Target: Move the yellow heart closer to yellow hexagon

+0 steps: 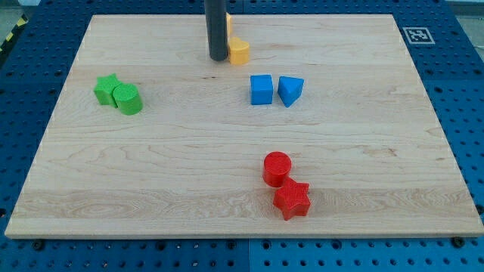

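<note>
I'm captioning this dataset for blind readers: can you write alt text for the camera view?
My tip rests near the top of a wooden board, touching the left side of a yellow block, with another yellow block mostly hidden behind the rod. Elsewhere sit a green star and green cylinder, a blue cube and blue triangle, and a red cylinder and red star.

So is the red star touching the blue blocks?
No, the red star sits near the view's bottom beside the red cylinder, well apart from the blue cube and blue triangle.
</note>
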Controlling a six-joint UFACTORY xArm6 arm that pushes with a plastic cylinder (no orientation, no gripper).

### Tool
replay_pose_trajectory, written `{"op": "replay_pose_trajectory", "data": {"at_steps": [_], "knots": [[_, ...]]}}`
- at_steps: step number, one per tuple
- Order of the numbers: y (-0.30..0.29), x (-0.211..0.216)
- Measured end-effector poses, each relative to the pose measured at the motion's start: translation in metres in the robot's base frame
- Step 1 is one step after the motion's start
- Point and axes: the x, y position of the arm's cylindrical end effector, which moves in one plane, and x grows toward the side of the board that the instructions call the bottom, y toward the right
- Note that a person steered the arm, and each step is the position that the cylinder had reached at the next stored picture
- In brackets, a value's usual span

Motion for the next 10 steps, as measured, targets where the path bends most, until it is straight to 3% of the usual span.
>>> {"op": "replay_pose_trajectory", "data": {"at_steps": [1,3,6,10], "knots": [[0.017,0.027],[0.035,0.025],[0.035,-0.026],[0.035,-0.042]]}}
